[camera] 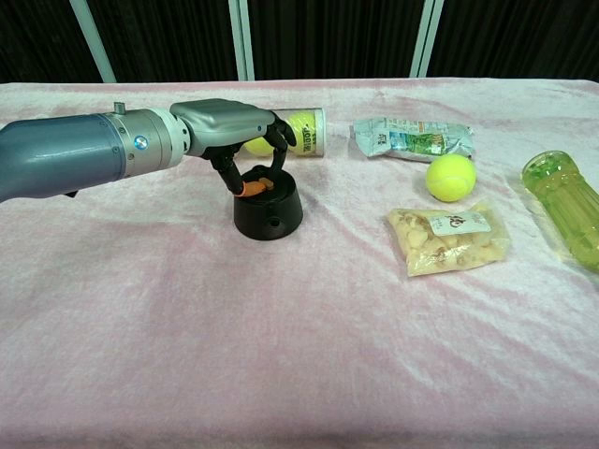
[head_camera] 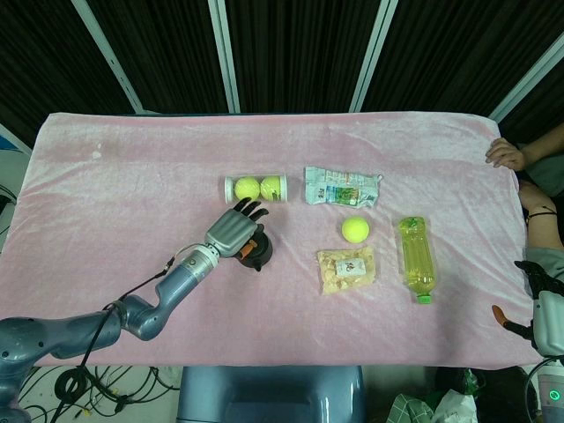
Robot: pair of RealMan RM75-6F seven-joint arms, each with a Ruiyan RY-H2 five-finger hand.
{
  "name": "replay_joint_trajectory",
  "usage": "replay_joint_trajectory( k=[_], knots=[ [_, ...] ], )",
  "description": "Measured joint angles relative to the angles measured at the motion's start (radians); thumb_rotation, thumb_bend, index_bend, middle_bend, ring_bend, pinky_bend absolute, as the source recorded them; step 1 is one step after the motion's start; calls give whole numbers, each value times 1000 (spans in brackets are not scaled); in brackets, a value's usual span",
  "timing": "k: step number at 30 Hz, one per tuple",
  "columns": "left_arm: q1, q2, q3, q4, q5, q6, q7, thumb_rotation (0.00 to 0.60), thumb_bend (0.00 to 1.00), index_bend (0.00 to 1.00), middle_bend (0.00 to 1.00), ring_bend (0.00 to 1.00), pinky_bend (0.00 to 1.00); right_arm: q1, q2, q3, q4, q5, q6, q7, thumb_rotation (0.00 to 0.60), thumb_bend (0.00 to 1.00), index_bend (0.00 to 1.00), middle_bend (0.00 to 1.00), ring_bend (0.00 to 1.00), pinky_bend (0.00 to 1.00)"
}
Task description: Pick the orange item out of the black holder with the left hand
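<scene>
The black holder (camera: 269, 213) stands on the pink cloth left of centre; in the head view the holder (head_camera: 262, 254) is partly covered by my left hand. My left hand's orange thumb tip lies over the holder's top. My left hand (camera: 229, 126) reaches in from the left and arches over the holder. From the head view, the left hand (head_camera: 236, 229) shows its own orange thumb tip. My right hand (head_camera: 546, 319) hangs off the table's near right corner; its fingers are unclear.
A clear tube with two tennis balls (camera: 298, 131) lies just behind the holder. To the right are a foil packet (camera: 412, 137), a loose tennis ball (camera: 451, 177), a snack bag (camera: 449, 239) and a green bottle (camera: 562, 208). A person's hand (head_camera: 505, 154) rests at the table's right edge.
</scene>
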Motion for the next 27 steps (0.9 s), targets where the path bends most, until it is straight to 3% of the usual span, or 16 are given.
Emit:
replay_joint_trajectory(
  k=[27],
  knots=[
    [1,10,-12,-12,-4,-1,11,600,449,581,133,0,0,1,-1,0,1,1,-3,-1,600,150,218,167,218,176]
  ],
)
